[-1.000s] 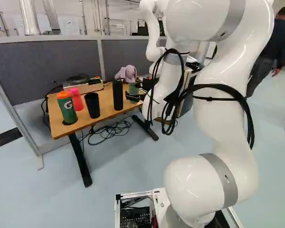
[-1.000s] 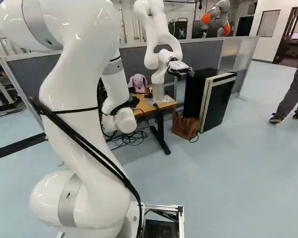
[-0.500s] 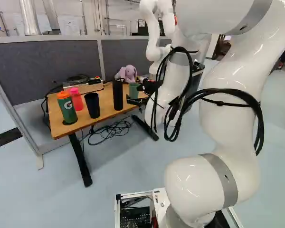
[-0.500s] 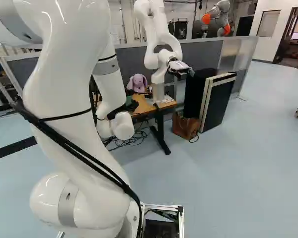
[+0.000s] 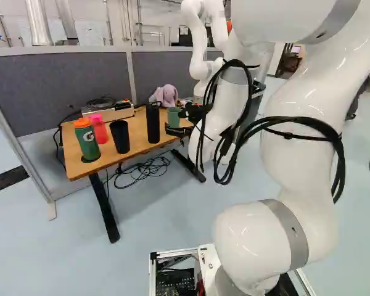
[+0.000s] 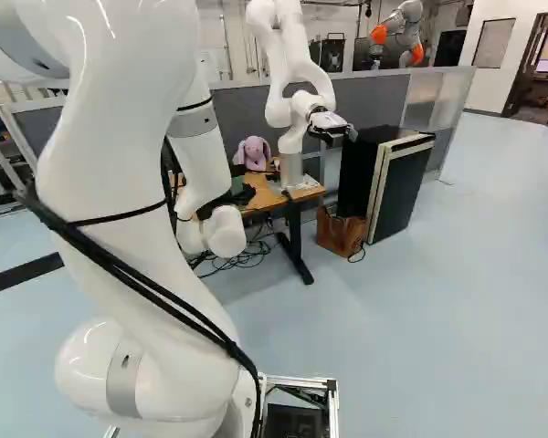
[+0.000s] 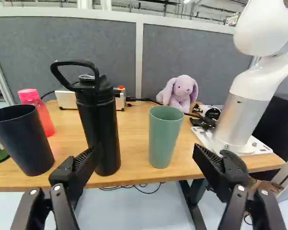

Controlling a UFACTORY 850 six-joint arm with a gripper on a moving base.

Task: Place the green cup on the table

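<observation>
cup [image 7: 164, 139], green, mouth-up, axis vertical

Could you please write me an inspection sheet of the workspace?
Surface: wooden table, bearing several items.
Job's things: green cup, upright on the table.
Clutter: black bottle, black cup, pink bottle, orange-lidded bottle, plush rabbit.
Gripper: gripper open, green cup ahead, ungripped.
Cables: loose cables tangled under the table; more on top.
Surroundings: grey partition behind; another robot mounted on the table.

Grey partition [image 5: 61, 89], pale blue floor [image 6: 420, 338], doorway [image 6: 541, 55].
</observation>
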